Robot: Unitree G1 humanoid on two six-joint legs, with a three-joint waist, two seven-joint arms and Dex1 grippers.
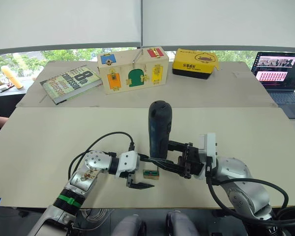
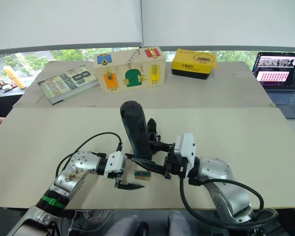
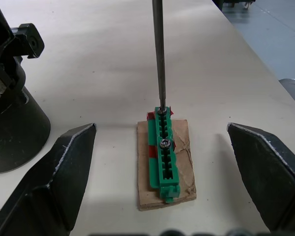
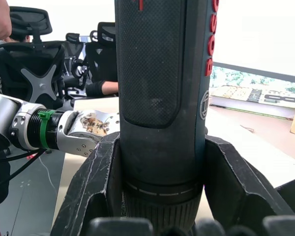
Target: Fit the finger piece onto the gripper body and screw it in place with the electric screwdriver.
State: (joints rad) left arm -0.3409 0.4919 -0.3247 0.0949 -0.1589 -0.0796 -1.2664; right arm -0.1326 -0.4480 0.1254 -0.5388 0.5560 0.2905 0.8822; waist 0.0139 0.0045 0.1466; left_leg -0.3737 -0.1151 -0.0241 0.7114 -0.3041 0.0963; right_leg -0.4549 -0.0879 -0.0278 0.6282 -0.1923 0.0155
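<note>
The electric screwdriver (image 1: pixel 160 129) stands upright near the table's front edge, with my right gripper (image 4: pixel 162 172) shut on its barrel. Its thin metal bit (image 3: pixel 159 54) comes down onto a screw at the far end of a small green block (image 3: pixel 164 157) that lies on a scrap of cardboard (image 3: pixel 179 189). My left gripper (image 3: pixel 160 129) is open, one finger on each side of the block and touching neither. Just behind the screwdriver stands a black part with a pointed tip (image 2: pixel 152 130), seemingly the finger piece on the gripper body and mostly hidden.
At the table's back stand a wooden latch box (image 1: pixel 132 69), a book (image 1: pixel 71 81), a yellow box (image 1: pixel 195 63) and a laptop (image 1: pixel 278 73). The table's front edge (image 1: pixel 196 206) runs just below both grippers. Office chairs and a person's hand show past the left arm.
</note>
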